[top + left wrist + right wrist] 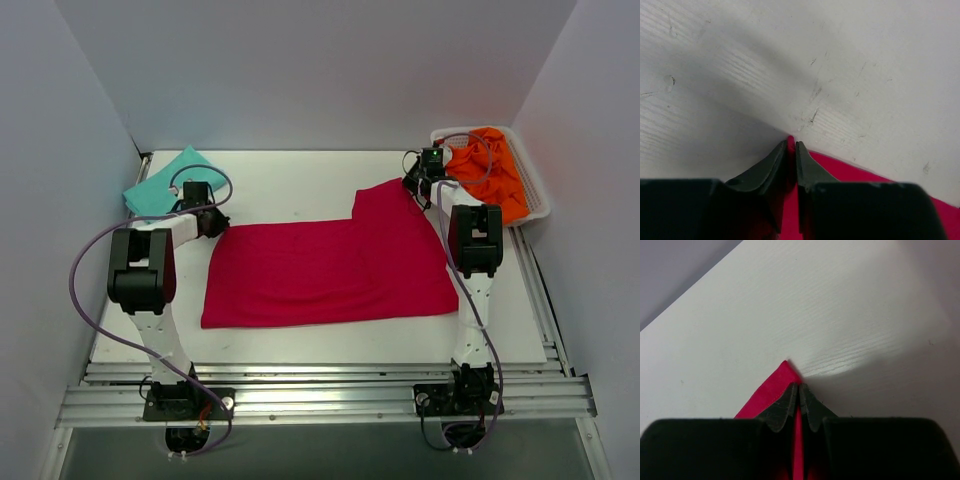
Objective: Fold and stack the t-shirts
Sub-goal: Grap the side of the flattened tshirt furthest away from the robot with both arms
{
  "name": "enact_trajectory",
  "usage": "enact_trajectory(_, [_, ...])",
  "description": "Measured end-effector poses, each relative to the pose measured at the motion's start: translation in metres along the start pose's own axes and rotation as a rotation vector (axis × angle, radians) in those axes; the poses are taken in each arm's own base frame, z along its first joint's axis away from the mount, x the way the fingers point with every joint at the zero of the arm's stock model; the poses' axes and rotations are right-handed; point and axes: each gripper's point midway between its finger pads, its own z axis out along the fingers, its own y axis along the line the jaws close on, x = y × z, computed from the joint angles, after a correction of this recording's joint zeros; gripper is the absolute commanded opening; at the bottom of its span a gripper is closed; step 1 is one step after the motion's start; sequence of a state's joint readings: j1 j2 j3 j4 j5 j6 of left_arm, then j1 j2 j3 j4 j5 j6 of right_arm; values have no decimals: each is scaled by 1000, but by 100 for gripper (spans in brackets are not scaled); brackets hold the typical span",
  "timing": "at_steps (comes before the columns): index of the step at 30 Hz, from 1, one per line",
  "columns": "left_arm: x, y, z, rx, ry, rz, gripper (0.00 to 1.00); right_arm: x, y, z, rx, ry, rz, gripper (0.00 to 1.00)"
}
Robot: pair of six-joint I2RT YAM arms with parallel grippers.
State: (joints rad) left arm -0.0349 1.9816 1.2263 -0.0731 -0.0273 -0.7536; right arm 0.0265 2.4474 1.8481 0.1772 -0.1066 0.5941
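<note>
A crimson red t-shirt [325, 270] lies spread flat across the middle of the white table [290, 180], one sleeve reaching toward the back right. My left gripper [212, 222] is shut on the shirt's back left corner; in the left wrist view red cloth [791, 141] shows pinched between the left gripper's [791, 145] black fingers. My right gripper [412, 186] is shut on the tip of the sleeve, whose red point [785, 371] pokes out past the right gripper [799, 387]. A folded teal t-shirt [165, 183] rests at the back left. Orange t-shirts [492, 176] fill the basket.
A white mesh basket [538, 185] stands at the back right corner, beside the right arm. White walls close in the table on the left, back and right. An aluminium rail [320, 395] with both arm bases runs along the near edge.
</note>
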Motion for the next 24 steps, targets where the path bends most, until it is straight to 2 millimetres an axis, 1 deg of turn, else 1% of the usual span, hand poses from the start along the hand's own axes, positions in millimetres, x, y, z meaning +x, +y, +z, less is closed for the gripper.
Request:
enact_trajectory(1, [1, 1, 1, -4, 4, 3, 10, 0, 0, 0, 0, 0, 0, 0])
enact_trajectory(4, [1, 0, 1, -10, 10, 6, 3, 0, 0, 0, -2, 0, 0, 0])
enact_trajectory(9, [1, 0, 1, -16, 12, 8, 2, 1, 1, 0, -12, -6, 6, 0])
enact_trajectory(12, [1, 1, 1, -24, 13, 12, 2, 3, 0, -4, -14, -7, 11, 0])
enact_trajectory(19, [2, 2, -4, -46, 15, 35, 2, 11, -7, -25, 17, 29, 17, 0])
enact_trajectory(21, [1, 0, -8, -46, 14, 40, 2, 9, -6, -31, 19, 31, 18, 0])
enact_trajectory(24, [-2, -2, -13, -43, 9, 46, 2, 0, -1, -41, 15, 19, 19, 0])
